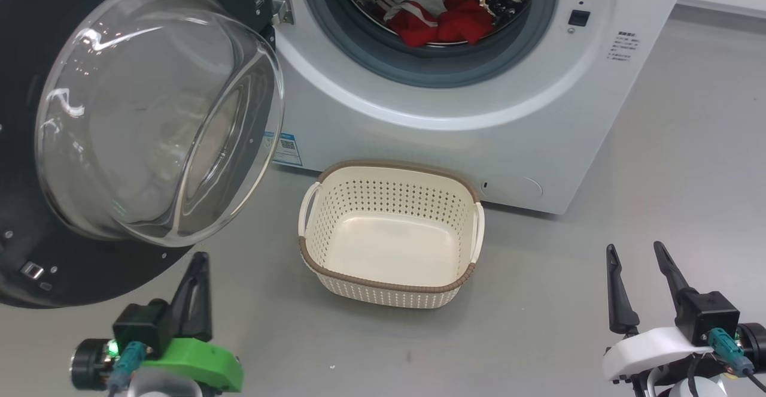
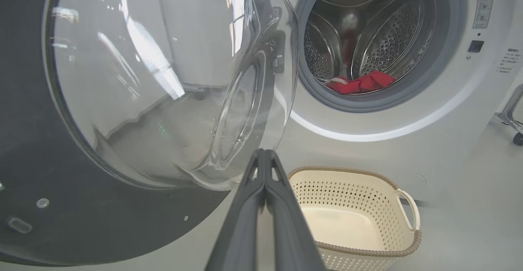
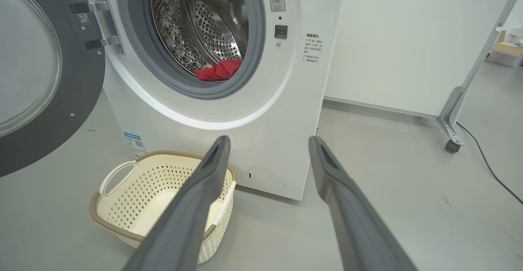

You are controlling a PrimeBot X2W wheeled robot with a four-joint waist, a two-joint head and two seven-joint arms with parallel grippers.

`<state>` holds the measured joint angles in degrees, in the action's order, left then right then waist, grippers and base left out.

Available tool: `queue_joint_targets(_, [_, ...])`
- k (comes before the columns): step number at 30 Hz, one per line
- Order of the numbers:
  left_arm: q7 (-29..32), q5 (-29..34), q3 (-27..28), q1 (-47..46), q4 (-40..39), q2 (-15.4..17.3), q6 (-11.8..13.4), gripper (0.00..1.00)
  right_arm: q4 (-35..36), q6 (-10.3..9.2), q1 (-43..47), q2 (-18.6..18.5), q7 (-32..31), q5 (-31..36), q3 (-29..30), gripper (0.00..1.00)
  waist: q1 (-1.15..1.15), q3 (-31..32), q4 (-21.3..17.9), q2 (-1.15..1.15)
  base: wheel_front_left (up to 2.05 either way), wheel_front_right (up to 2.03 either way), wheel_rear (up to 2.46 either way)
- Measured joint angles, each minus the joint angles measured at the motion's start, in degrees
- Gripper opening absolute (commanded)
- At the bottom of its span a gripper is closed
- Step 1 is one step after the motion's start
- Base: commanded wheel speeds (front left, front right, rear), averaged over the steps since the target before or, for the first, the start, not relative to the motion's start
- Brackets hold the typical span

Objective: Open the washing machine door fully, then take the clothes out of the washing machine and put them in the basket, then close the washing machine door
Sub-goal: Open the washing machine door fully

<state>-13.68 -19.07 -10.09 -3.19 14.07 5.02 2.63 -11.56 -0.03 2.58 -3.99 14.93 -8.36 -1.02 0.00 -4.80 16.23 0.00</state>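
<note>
The washing machine [image 1: 455,145] [image 2: 449,111] [image 3: 269,111] stands with its door [image 1: 143,121] [image 2: 135,87] [image 3: 36,75] swung wide open to the left. Red clothes [image 1: 443,23] [image 2: 359,83] [image 3: 218,70] with white trim lie at the front of the steel drum. The cream basket [image 1: 392,295] [image 2: 367,252] [image 3: 118,193] sits empty on the floor before the machine. My left gripper [image 1: 200,259] [image 2: 264,152] is shut on nothing, just below the door's glass bowl. Low at the right, my right gripper [image 1: 634,250] [image 3: 267,140] stands open and empty.
Grey floor [image 1: 670,145] spreads to the right of the machine. In the right wrist view a white wall panel [image 3: 408,38] stands on a metal leg with a castor [image 3: 451,145], a black cable [image 3: 486,160] trails on the floor, and a cardboard box [image 3: 504,52] sits far back.
</note>
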Motion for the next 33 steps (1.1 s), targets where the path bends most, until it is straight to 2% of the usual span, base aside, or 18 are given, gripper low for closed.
queue_joint_targets(1, [0.00,0.18,-0.69,0.02,-0.19,-0.02,-0.41,0.11,0.01,0.07,0.00,0.03,0.00,0.00,-0.02,1.00,0.00,0.07,-0.24,0.00,0.00,0.00,0.00])
queue_joint_targets(2, [0.00,0.42,-1.23,0.03,-0.54,-0.03,-0.75,0.46,0.01,0.12,0.00,0.08,0.00,0.00,-0.05,1.00,0.00,0.13,-0.49,0.00,0.00,0.00,0.00])
queue_joint_targets(3, [0.00,0.55,-1.63,0.05,-0.89,-0.04,-1.00,1.00,0.03,0.15,-0.01,0.12,0.00,0.00,-0.12,1.00,0.00,0.18,-0.76,0.00,0.00,0.00,0.00])
queue_joint_targets(8, [0.08,1.11,-3.11,0.36,-1.67,-0.02,-1.19,1.00,0.03,0.48,-0.01,0.34,0.00,-0.01,-0.53,1.00,0.00,0.44,-2.24,0.00,0.00,0.00,0.00])
queue_joint_targets(33, [4.26,1.10,-1.25,3.31,-3.74,1.14,0.36,1.00,0.24,1.41,0.54,1.36,0.00,-0.86,-3.68,1.00,0.00,3.18,-12.44,0.00,0.00,0.00,0.00])
